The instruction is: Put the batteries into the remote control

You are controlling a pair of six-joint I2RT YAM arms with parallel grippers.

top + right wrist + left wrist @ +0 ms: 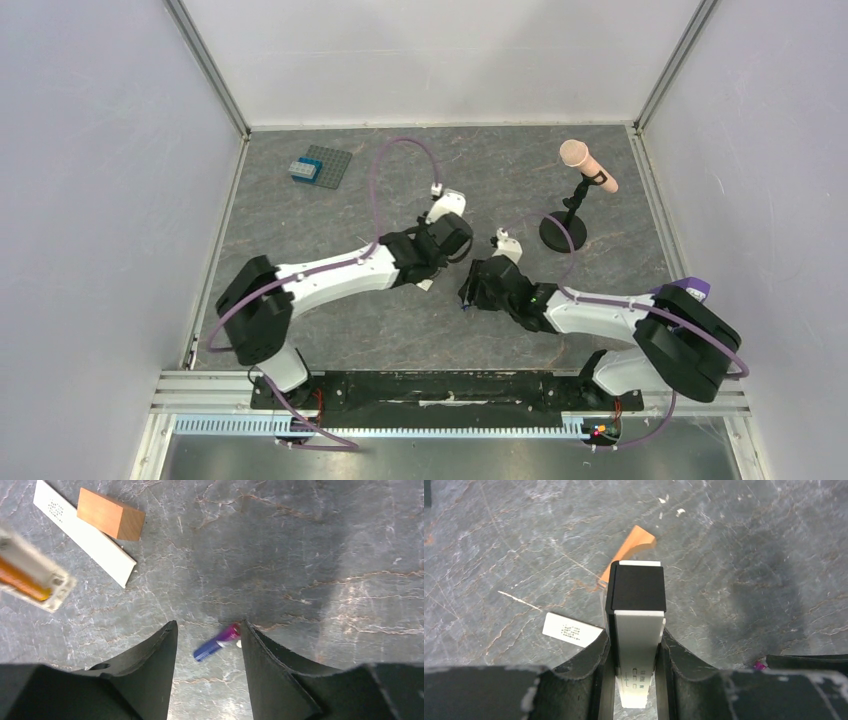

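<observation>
My left gripper [634,635] is shut on the remote control [638,630], a cream-white bar with a black end block that points toward the camera. In the right wrist view the remote control [31,576] enters from the left, held above the table, with an orange strip showing in its end. A dark blue battery [215,645] with a magenta end lies on the table between my right gripper's [208,625] open fingers, its magenta end against the right finger. In the top view the left gripper [440,252] and the right gripper [472,296] are close together at mid-table.
A flat white printed strip [85,540] lies on the table next to an orange-brown block [111,514]. A grey studded plate with a blue brick [320,166] sits at the back left. A microphone on a round black stand [585,170] is at the back right.
</observation>
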